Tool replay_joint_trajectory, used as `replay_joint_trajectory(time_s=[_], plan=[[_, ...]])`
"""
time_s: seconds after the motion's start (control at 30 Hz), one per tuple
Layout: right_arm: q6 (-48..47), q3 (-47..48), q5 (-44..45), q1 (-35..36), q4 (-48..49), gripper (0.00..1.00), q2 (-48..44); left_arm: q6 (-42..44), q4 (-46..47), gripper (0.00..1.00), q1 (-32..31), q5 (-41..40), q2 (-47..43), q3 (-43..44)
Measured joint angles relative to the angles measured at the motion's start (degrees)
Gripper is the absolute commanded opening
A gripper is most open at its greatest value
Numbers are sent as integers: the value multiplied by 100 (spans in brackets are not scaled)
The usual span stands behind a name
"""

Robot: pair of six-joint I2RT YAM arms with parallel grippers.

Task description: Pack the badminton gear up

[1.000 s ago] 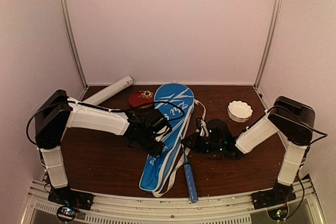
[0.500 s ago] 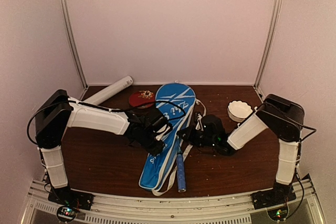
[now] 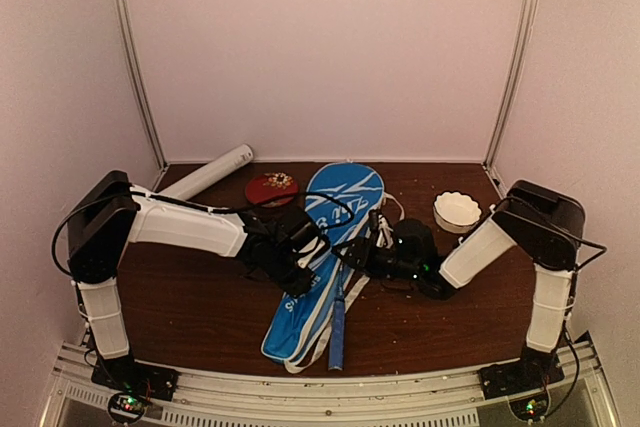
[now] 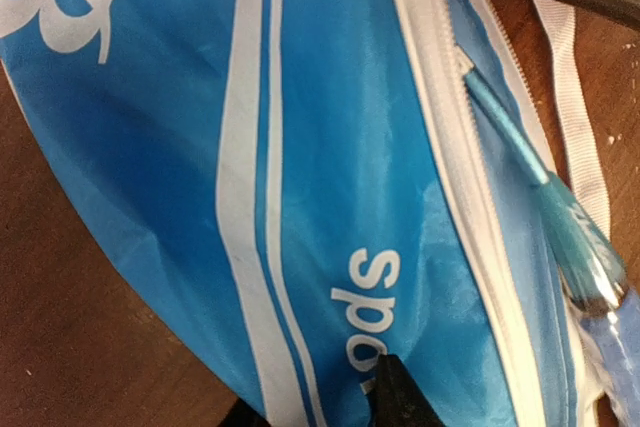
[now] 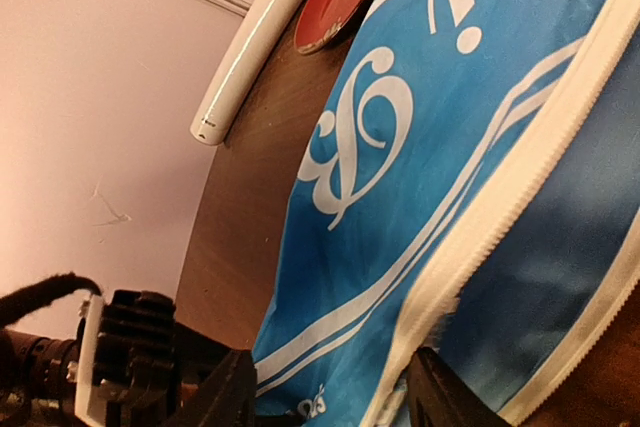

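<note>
**Fingers of the right gripper (image 5: 330,397) spread astride the white zip edge of the blue, white-lettered fabric racket bag (image 3: 335,209)**

The left gripper (image 3: 292,269) rests on the bag's left margin. Its wrist view shows only dark fingertips (image 4: 397,397) on the cloth, and whether they pinch it cannot be told.

Step in hand, as judged: stowing a racket. The bag lies flat at mid-table. One thin racket with a blue handle (image 3: 336,332) is part inside it: the teal shaft enters the open zip and the handle projects over the bag's right long side.

The next move calls for the mouth held open while the racket is pushed deeper, with the shaft kept clear of the zip teeth.

Count:
- Racket bag: one.
- Rackets: one seen; a second is not in view.
- Long white tube (image 3: 207,174): one, far left, well apart from both grippers.
- Shuttlecocks: none visible.
- Not gear: one small red round dish (image 3: 268,188), just beside the bag's far end.
- Not gear: one white scalloped bowl (image 3: 457,211), far right.
</note>
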Motion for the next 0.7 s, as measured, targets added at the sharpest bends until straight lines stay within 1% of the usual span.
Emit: replay_joint_trajectory(time_s=[0.17,0.3,0.47,0.53,0.6,0.7], plan=[[-417,-437,-393,-9,-391,66,-671,-42,4,35,42,146,9,0],[-861,-750,-662,-9,-966,67,-1316,-103,4,41,111,308,24,-2],[-1561,-1521,-741,153,-1904,68,-2524,-166,-13,49,138,376,17,-33],[-1871,-1764,-621,428,-2389,69,-3110,-173,-55,52,138,380,-28,-57],[-2225,-1886,-385,914,-3001,71,-3751,-195,-168,55,138,378,-138,-92],[-2579,-1902,-66,1510,-3620,75,-4358,-216,-306,62,138,369,-348,-111]])
